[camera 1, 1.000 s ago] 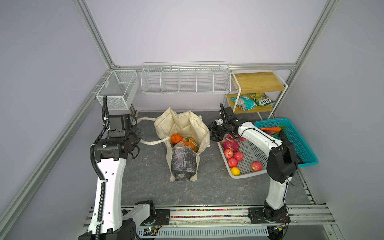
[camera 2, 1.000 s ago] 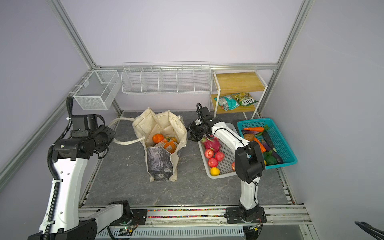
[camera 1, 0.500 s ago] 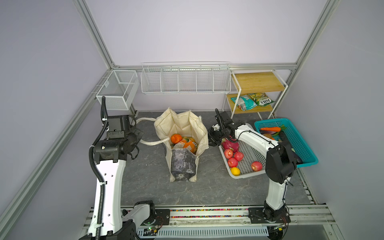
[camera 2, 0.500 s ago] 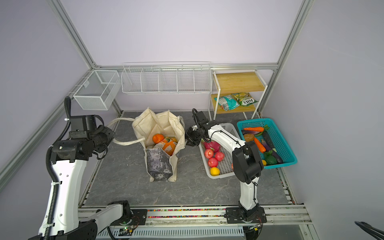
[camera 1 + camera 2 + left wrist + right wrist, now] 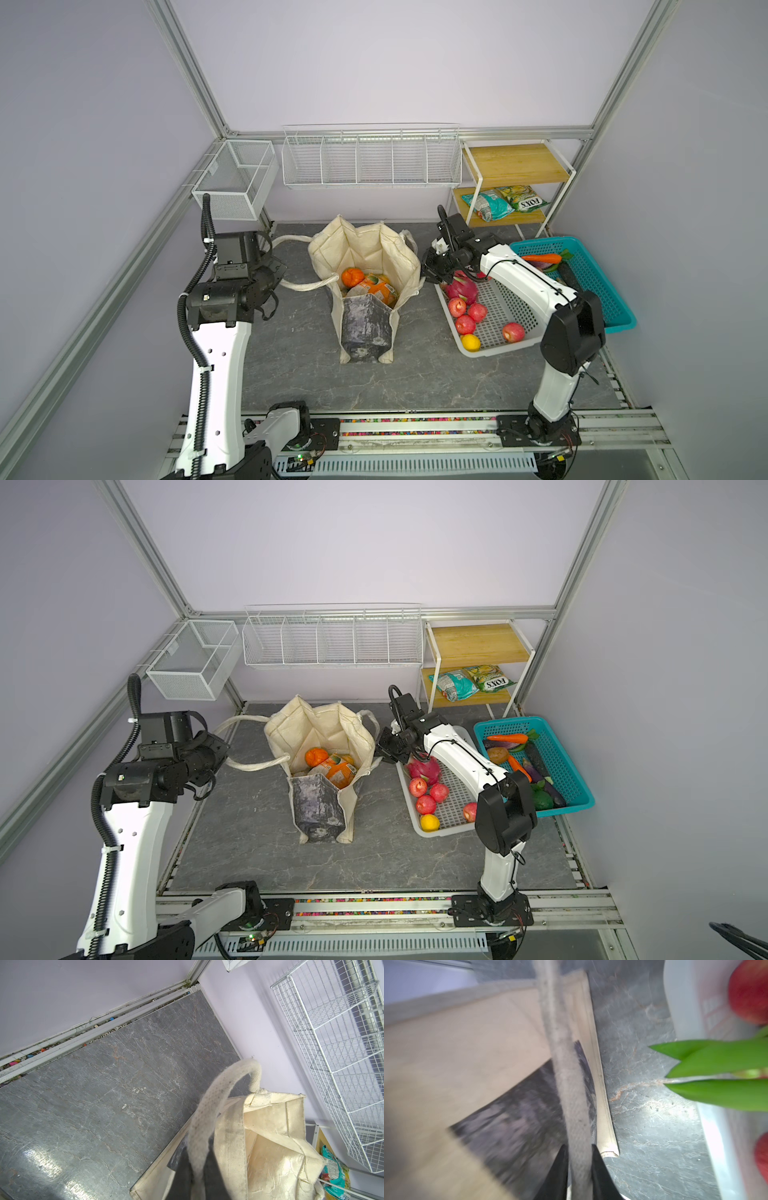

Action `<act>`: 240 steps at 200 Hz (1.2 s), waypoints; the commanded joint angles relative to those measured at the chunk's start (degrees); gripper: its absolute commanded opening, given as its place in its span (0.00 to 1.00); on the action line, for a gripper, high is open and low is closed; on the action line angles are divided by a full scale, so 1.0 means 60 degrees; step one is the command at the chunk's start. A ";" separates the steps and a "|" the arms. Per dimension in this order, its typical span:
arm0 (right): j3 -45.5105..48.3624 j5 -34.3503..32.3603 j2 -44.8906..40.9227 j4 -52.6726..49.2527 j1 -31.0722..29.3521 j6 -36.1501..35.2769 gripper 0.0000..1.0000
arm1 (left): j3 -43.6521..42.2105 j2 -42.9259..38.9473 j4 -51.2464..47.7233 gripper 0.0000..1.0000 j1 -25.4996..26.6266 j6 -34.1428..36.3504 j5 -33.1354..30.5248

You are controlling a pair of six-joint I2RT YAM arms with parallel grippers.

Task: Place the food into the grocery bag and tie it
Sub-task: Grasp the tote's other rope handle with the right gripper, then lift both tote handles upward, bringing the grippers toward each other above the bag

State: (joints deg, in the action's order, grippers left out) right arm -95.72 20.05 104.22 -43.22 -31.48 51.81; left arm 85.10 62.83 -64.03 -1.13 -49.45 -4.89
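Observation:
The cream grocery bag (image 5: 365, 253) (image 5: 328, 729) stands open mid-table, dark marbled panel facing front. Inside lie an orange (image 5: 352, 276) and an orange snack packet (image 5: 376, 290). My left gripper (image 5: 276, 276) (image 5: 197, 1153) is shut on the bag's left strap handle (image 5: 301, 286) (image 5: 207, 1109), which stretches out to the left. My right gripper (image 5: 428, 270) (image 5: 579, 1147) sits at the bag's right side, its black fingers closing on either side of the right strap handle (image 5: 566, 1064). More food lies in the white basket (image 5: 498, 351): red apples (image 5: 465, 324), a yellow fruit (image 5: 470, 342) and a pink dragon fruit (image 5: 463, 289).
A teal basket (image 5: 615, 307) of toy vegetables stands right of the white basket. A wooden shelf at the back right holds snack packets (image 5: 488, 204). Wire baskets (image 5: 370, 160) hang on the back wall and left corner. The right arm arches over the white basket.
My right gripper has stayed at the bag's right side and is closing on the right strap. The left arm still holds its strap.

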 commanded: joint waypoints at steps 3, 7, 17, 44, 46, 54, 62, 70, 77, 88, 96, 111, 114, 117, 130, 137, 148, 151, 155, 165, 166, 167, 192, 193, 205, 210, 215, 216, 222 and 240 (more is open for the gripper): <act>-0.0248 -0.0716 -0.0712 -0.0426 0.0141 -0.1065 0.13 | -0.0135 -0.0129 0.0287 0.00 -0.0061 -0.0224 0.0136; -0.0223 -0.0720 -0.0745 -0.0383 0.0160 -0.1108 0.12 | -0.0149 -0.0116 0.0313 0.00 -0.0050 -0.0235 0.0161; -0.0135 -0.0666 -0.0843 -0.0210 0.0214 -0.1149 0.08 | -0.0172 -0.0102 0.0386 0.00 -0.0061 -0.0247 0.0223; -0.0010 -0.0376 -0.0972 0.0122 0.0305 -0.1170 0.07 | -0.0211 -0.0060 0.0515 0.00 -0.0054 -0.0255 0.0381; -0.0016 -0.0363 -0.0977 0.0145 0.0302 -0.1195 0.07 | -0.0220 -0.0057 0.0519 0.00 -0.0059 -0.0269 0.0387; -0.0013 -0.0285 -0.0993 0.0238 0.0305 -0.1257 0.07 | -0.0223 -0.0049 0.0569 0.00 -0.0059 -0.0254 0.0429; -0.0013 -0.0217 -0.1029 0.0334 0.0310 -0.1314 0.07 | -0.0232 -0.0042 0.0613 0.00 -0.0056 -0.0258 0.0475; 0.0001 -0.0186 -0.1072 0.0460 0.0298 -0.1409 0.07 | -0.0252 -0.0042 0.0671 0.00 -0.0061 -0.0240 0.0552; 0.0034 -0.0178 -0.1130 0.0626 0.0289 -0.1511 0.07 | -0.0277 -0.0065 0.0751 0.00 -0.0061 -0.0230 0.0641; 0.0099 -0.0172 -0.1250 0.0941 0.0282 -0.1678 0.07 | -0.0336 -0.0091 0.0962 0.00 -0.0054 -0.0163 0.0822; 0.0167 -0.0177 -0.1375 0.1202 0.0267 -0.1841 0.07 | -0.0404 -0.0136 0.1168 0.00 -0.0055 -0.0117 0.0974; 0.0328 -0.0175 -0.1636 0.1726 0.0239 -0.2219 0.07 | -0.0474 -0.0201 0.1507 0.00 -0.0060 -0.0002 0.1230; 0.0357 -0.0185 -0.1689 0.1833 0.0238 -0.2294 0.07 | -0.0485 -0.0215 0.1559 0.00 -0.0061 0.0017 0.1282; 0.0387 -0.0183 -0.1744 0.1936 0.0230 -0.2379 0.07 | -0.0483 -0.0232 0.1613 0.00 -0.0050 0.0047 0.1323; 0.0508 -0.0209 -0.1974 0.2346 0.0194 -0.2769 0.07 | -0.0467 -0.0268 0.1826 0.00 -0.0025 0.0160 0.1488; 0.0577 -0.0232 -0.2110 0.2559 0.0163 -0.2981 0.07 | -0.0436 -0.0298 0.1901 0.00 -0.0001 0.0215 0.1539; 0.0683 -0.0176 -0.2312 0.2897 0.0132 -0.3302 0.07 | -0.0370 -0.0298 0.2040 0.00 0.0063 0.0321 0.1643; 0.0720 -0.0143 -0.2369 0.3005 0.0116 -0.3393 0.07 | -0.0350 -0.0293 0.2069 0.00 0.0077 0.0362 0.1668; 0.0763 -0.0096 -0.2437 0.3157 0.0104 -0.3501 0.07 | -0.0319 -0.0285 0.2119 0.00 0.0094 0.0402 0.1706; 0.0875 0.0053 -0.2603 0.3531 0.0049 -0.3726 0.07 | -0.0228 -0.0251 0.2212 0.00 0.0177 0.0529 0.1798; 0.0885 0.0062 -0.2619 0.3566 0.0055 -0.3742 0.07 | -0.0218 -0.0241 0.2223 0.00 0.0190 0.0548 0.1804; 0.0897 0.0081 -0.2634 0.3583 0.0051 -0.3757 0.07 | -0.0206 -0.0237 0.2229 0.00 0.0203 0.0564 0.1807; 0.0968 0.0618 -0.2803 0.4243 -0.0031 -0.4048 0.07 | 0.0144 -0.0059 0.2395 0.00 0.0540 0.0930 0.1987; 0.0968 0.0637 -0.2807 0.4266 -0.0036 -0.4049 0.07 | 0.0151 -0.0043 0.2395 0.00 0.0547 0.0946 0.2001; 0.0946 0.0818 -0.2825 0.4500 -0.0075 -0.4115 0.07 | 0.0307 0.0053 0.2503 0.00 0.0712 0.1101 0.2120; 0.0953 0.0878 -0.2829 0.4594 -0.0098 -0.4144 0.07 | 0.0364 0.0096 0.2564 0.00 0.0795 0.1190 0.2192; 0.0954 0.0938 -0.2829 0.4695 -0.0138 -0.4198 0.07 | 0.0441 0.0156 0.2609 0.00 0.0863 0.1253 0.2263; 0.0954 0.0944 -0.2819 0.4711 -0.0141 -0.4212 0.07 | 0.0453 0.0167 0.2619 0.00 0.0884 0.1276 0.2278; 0.0939 0.0991 -0.2825 0.4799 -0.0190 -0.4306 0.07 | 0.0556 0.0228 0.2662 0.00 0.0956 0.1357 0.2360; 0.0896 0.1074 -0.2825 0.4960 -0.0395 -0.4747 0.07 | 0.0762 0.0435 0.2923 0.00 0.1185 0.1487 0.2710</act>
State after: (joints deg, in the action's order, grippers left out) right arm -90.72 23.51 88.84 -19.29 -32.47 27.90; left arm 86.76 64.05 -50.15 4.36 -43.35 7.64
